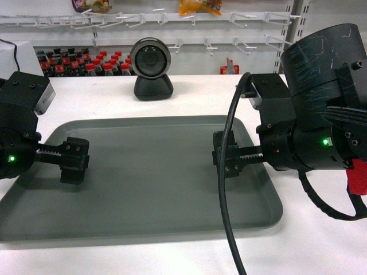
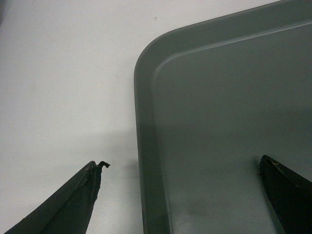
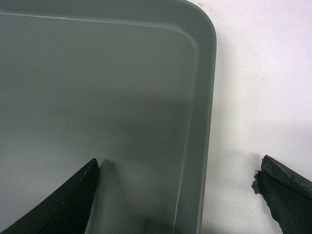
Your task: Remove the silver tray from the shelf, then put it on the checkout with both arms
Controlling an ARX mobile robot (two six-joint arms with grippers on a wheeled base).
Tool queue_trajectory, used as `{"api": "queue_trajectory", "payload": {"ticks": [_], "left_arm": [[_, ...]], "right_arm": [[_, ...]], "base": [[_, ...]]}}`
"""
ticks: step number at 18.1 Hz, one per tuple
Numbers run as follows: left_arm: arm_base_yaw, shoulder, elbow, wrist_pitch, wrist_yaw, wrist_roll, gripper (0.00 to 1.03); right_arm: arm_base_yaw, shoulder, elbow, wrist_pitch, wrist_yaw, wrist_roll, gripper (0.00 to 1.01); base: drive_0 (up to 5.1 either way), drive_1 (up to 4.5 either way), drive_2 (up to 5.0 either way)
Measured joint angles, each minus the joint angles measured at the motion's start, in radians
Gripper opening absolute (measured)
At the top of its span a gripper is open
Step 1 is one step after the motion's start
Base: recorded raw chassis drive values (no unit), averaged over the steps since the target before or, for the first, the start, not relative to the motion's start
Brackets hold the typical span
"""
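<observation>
The silver tray lies flat on the white checkout top, long side toward me. My left gripper is open at the tray's left end. In the left wrist view one finger hangs over the white top and the other over the tray floor, so the left gripper straddles the rim. My right gripper is open at the right end. There the right gripper straddles the rim the same way, over the tray and the top. Neither touches the tray. The shelf is not in view.
A black webcam on a stand sits just behind the tray. Past the top's far edge stand red-capped bottles and a wall rack of white hooks. A thick black cable hangs across the tray's right end.
</observation>
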Motion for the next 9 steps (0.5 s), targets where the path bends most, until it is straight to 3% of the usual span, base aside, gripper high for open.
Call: {"api": "queue_trajectory", "payload": {"ticks": [4, 9], "left_arm": [[0.005, -0.061, 0.0, 0.034, 0.02, -0.045, 0.98], [0.048, -0.241, -0.026, 0.074, 0.068, -0.2, 0.98]], "right_arm": [[-0.009, -0.013, -0.008, 0.015, -0.005, 0.014, 0.98], [-0.051, -0.12, -0.064, 0.087, -0.02, 0.063, 0.98]], "base": [[0.0, 0.0, 0.0], [0.0, 0.0, 0.0]]}}
